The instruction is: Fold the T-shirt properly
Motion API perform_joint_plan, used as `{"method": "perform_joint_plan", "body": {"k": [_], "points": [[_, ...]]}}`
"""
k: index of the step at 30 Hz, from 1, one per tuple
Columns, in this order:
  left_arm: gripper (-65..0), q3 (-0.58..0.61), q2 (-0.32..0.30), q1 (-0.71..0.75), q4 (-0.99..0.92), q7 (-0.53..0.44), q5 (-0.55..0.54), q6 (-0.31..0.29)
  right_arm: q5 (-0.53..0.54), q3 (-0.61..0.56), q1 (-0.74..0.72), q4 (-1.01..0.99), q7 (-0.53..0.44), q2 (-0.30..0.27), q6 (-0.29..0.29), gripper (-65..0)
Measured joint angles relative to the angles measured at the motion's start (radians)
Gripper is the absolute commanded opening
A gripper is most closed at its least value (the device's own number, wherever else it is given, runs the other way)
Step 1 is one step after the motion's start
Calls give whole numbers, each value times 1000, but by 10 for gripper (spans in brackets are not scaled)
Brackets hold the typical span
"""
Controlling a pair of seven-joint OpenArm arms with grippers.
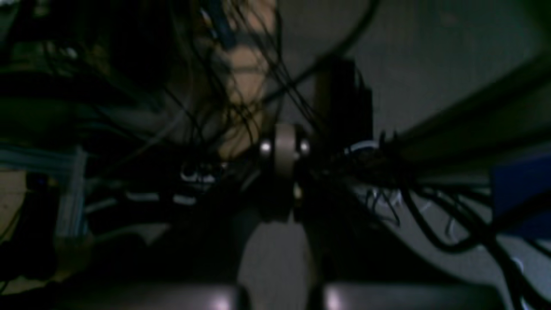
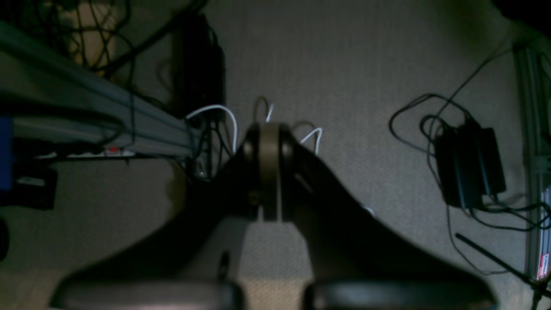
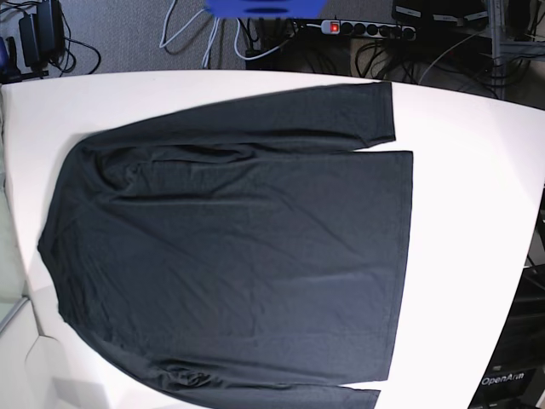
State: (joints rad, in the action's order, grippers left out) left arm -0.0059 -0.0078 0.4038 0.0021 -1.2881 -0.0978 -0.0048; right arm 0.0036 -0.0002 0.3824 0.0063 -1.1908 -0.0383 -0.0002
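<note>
The T-shirt (image 3: 238,256), plain black with long sleeves, lies spread flat on the white table (image 3: 468,221) in the base view. Its shoulders are at the left and its hem at the right. One sleeve runs along the far edge, and the other is cut off by the bottom of the frame. Neither arm shows in the base view. In the left wrist view my left gripper (image 1: 284,144) is shut on nothing and hangs over dim floor and cables. My right gripper (image 2: 269,142) is also shut and empty, above grey carpet.
Behind the table lie a power strip (image 3: 358,27), tangled cables and a blue object (image 3: 264,7). On the carpet, the right wrist view shows a black adapter (image 2: 469,165) with loose wires and a metal frame rail (image 2: 86,116).
</note>
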Motion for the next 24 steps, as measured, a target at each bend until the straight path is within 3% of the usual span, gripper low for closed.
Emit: {"method": "perform_joint_plan", "body": {"k": [12, 17, 21, 24], "points": [[-650, 2, -62, 3, 7, 4, 6, -7, 0, 0, 3, -1, -23, 0, 0, -650], [-650, 3, -60, 26, 23, 6, 10, -8, 0, 0, 2, 0, -26, 0, 0, -650], [-650, 0, -62, 91, 172, 3, -12, -71, 0, 0, -5, 3, -26, -1, 0, -650], [-650, 0, -61, 161, 337, 7, -51, -82, 0, 0, -5, 6, -41, 0, 0, -650]]}}
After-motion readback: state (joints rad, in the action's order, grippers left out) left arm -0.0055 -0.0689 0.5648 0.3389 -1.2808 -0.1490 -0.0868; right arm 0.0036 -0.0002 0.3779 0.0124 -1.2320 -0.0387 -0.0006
